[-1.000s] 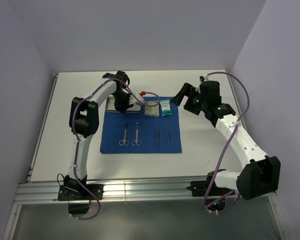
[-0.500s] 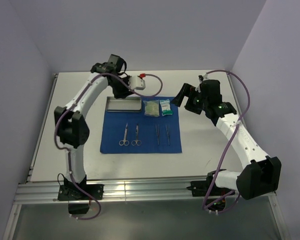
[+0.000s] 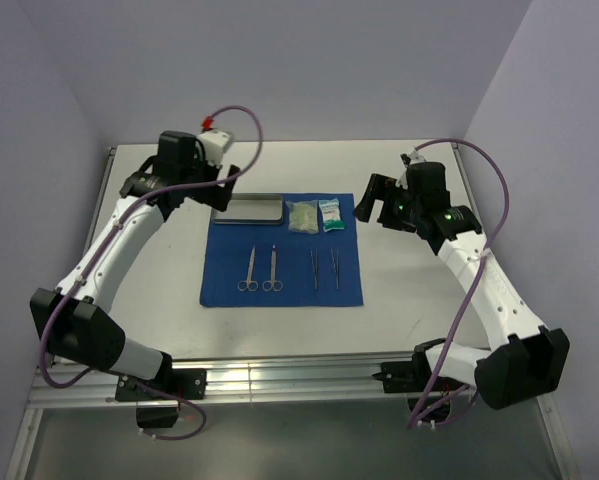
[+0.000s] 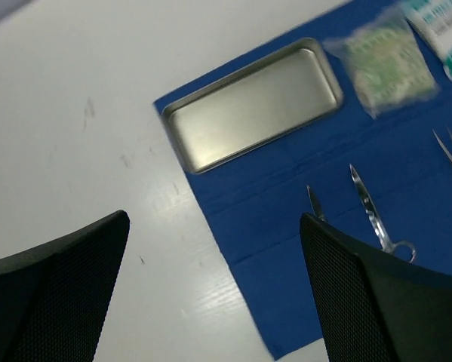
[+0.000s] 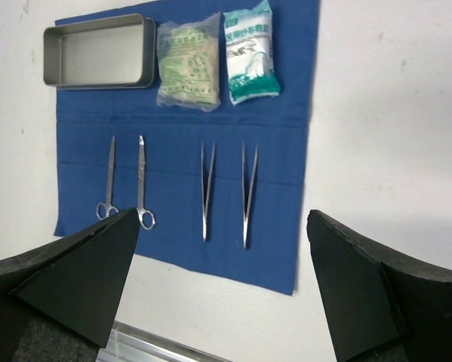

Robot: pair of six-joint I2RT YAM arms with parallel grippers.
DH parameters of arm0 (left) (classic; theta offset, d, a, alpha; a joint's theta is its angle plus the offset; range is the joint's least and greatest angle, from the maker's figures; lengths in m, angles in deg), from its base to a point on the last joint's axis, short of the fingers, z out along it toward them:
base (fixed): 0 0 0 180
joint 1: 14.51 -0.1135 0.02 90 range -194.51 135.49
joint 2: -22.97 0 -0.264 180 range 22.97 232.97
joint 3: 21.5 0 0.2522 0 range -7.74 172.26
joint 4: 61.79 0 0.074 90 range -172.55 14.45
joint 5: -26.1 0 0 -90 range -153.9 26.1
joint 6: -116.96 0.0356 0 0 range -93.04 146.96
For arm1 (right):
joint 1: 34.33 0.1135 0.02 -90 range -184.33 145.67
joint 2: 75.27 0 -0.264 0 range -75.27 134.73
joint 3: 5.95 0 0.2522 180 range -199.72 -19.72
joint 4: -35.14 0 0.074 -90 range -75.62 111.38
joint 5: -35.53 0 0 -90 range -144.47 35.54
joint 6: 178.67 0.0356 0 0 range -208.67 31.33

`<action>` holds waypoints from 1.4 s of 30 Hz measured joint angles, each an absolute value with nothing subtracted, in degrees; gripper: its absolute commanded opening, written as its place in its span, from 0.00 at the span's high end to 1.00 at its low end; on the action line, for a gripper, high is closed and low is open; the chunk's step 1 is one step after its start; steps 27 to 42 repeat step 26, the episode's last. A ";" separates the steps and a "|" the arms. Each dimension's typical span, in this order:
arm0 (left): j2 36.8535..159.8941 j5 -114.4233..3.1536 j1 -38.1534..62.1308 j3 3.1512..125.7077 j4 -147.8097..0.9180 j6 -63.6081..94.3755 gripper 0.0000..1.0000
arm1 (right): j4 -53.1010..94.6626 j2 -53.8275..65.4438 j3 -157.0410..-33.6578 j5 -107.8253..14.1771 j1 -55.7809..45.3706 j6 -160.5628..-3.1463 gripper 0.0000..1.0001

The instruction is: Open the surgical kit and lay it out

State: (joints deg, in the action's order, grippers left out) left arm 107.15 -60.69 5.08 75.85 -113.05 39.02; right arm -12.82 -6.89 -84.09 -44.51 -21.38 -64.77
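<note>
At the middle of the table (image 3: 399, 290), the blue cloth wrap (image 3: 289, 295) is spread flat and fully opened, so that it serves as the field on which the kit is displayed. Along its far edge a row is formed. The steel tray (image 3: 247, 207) is set at the cloth's 11 o'clock corner, mouth up and empty, its outer end reaching just past the cloth's edge. The whitish packet (image 3: 302, 217) is laid just beside it at 12 o'clock, and the green-printed packet (image 3: 331, 214) at 1 o'clock, close against its neighbour. Nearer the arms, the instruments are lined up parallel and apart from one another, presumably so that each can be picked out singly. The two scissors (image 3: 249, 272) are placed at 7 o'clock, rings toward the near edge, and the two tweezers (image 3: 315, 270) at 5 o'clock, open ends toward the far edge.

The left gripper (image 4: 214, 217) is held above the table at 10 o'clock from the cloth, its jaws released wide with nothing between them. The right gripper (image 5: 222, 215) is held aloft at 2 o'clock, likewise spread and empty. Both are kept off the cloth, it is judged, so that the arrangement is not disturbed. The layout is judged complete or very nearly so; at most, the tray's overhang might be squared.
</note>
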 measured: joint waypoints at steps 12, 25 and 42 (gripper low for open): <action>99.89 -63.43 -10.04 65.69 -110.68 18.60 0.01 | -16.03 -17.93 -76.25 -50.21 -21.43 -66.21 0.00; 88.94 -62.29 -15.75 56.42 -109.26 17.99 0.01 | -17.23 -17.95 -74.02 -54.48 -19.39 -67.35 0.00; 88.92 -62.29 -15.96 56.42 -109.13 17.93 0.01 | -17.23 -17.95 -74.02 -54.54 -19.28 -67.35 0.00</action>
